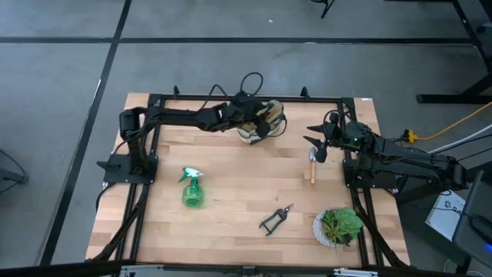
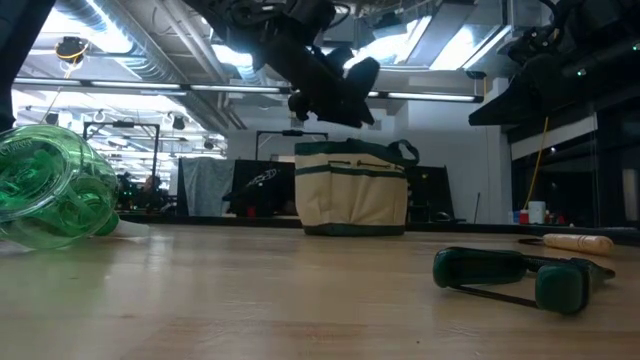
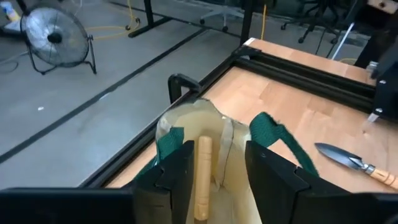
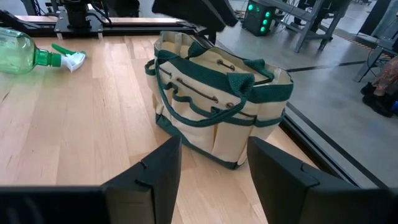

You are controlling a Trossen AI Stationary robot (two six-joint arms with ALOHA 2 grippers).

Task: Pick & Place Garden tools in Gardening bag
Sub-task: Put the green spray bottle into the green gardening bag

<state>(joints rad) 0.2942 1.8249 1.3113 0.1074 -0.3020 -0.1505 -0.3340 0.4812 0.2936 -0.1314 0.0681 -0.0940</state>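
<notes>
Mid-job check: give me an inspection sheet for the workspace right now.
Surface: wooden table, bare between items.
Job's things: gardening bag upright at the far edge; spray bottle lying on its side; trowel and pruning shears on the table.
Clutter: potted plant at the near right.
Grippers: left gripper over the bag, part open near a wooden tool handle; right gripper open above the trowel.
Cables: black loop behind the bag; yellow cable on the floor.
Surroundings: floor fan.
</notes>
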